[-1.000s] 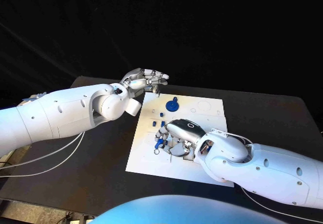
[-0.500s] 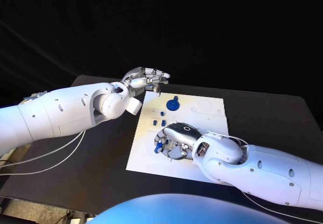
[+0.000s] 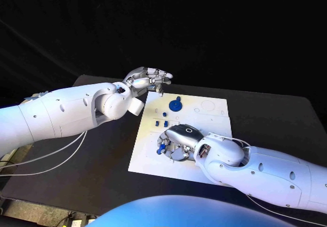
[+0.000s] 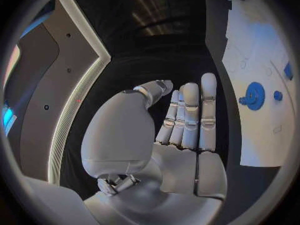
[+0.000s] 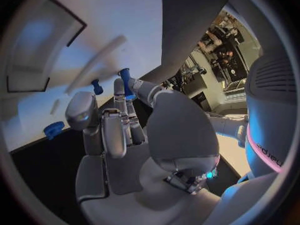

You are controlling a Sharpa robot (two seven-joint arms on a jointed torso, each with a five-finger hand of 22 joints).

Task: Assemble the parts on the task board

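My right hand (image 3: 178, 140) has crept leftward over task board (image 3: 211, 124), fingers pinching blue peg (image 5: 125, 82); insertion near. Left hand (image 3: 147, 78) stays idle, fingers apart, empty.

Head camera overhead; wrist cameras close behind hands, task board (image 3: 183, 137) shared.

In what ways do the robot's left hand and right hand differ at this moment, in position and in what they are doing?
The left hand hangs beyond the task board's far left corner, over the black table; the right hand is low over the board's near part. The left hand holds nothing, its fingers straight and side by side; the right hand's fingers pinch a small blue part. Both are silver hands on white arms.
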